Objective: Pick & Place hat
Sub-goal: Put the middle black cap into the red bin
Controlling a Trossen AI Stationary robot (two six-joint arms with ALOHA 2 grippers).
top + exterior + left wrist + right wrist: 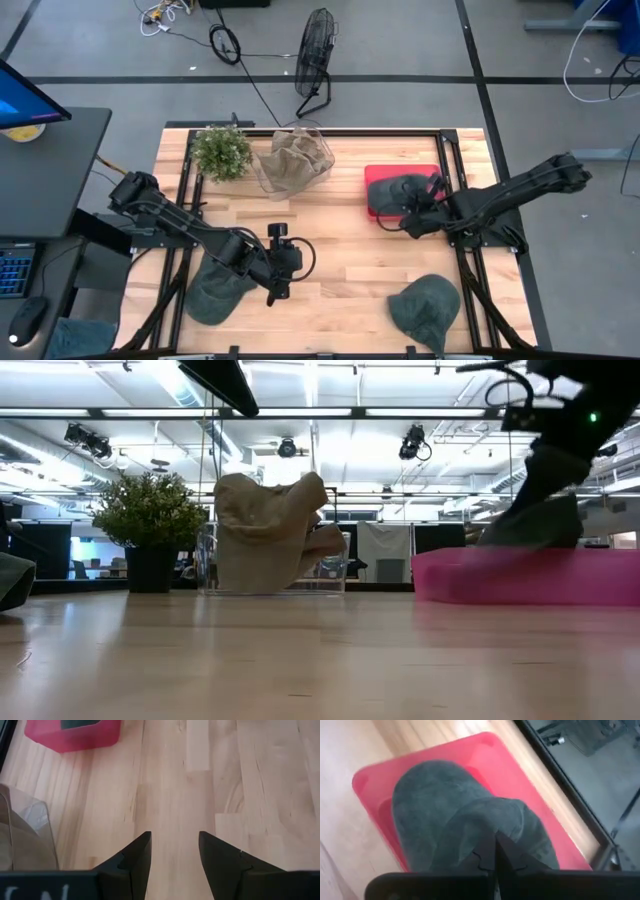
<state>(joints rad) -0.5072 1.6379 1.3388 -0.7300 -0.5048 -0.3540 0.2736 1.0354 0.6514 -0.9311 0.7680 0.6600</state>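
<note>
A dark green hat (398, 190) hangs over the red tray (432, 172) at the table's far right, and my right gripper (408, 207) is shut on it from above. In the low view the gripper (545, 480) holds the hat (532, 525) above the pink tray wall (520, 580). My left gripper (285, 258) hovers open over bare wood near the table's middle, touching nothing. A second green hat (425, 308) lies flat by the near right edge. A third green hat (213, 292) lies partly under my left arm. My right gripper pinches a raised fold of the green hat's crown (485, 827) between its two shut fingers (506, 855), coming from above and pointing down. The hat hangs below the fingers over the red tray (375, 780). Its lower part is behind the tray wall, so I cannot tell whether it rests there.
A clear container (297, 160) holding tan hats stands at the far middle, with a small potted plant (220, 152) to its left. The left wrist view shows open wood (200, 785) ahead of the left fingers. A black frame runs along the table's edges.
</note>
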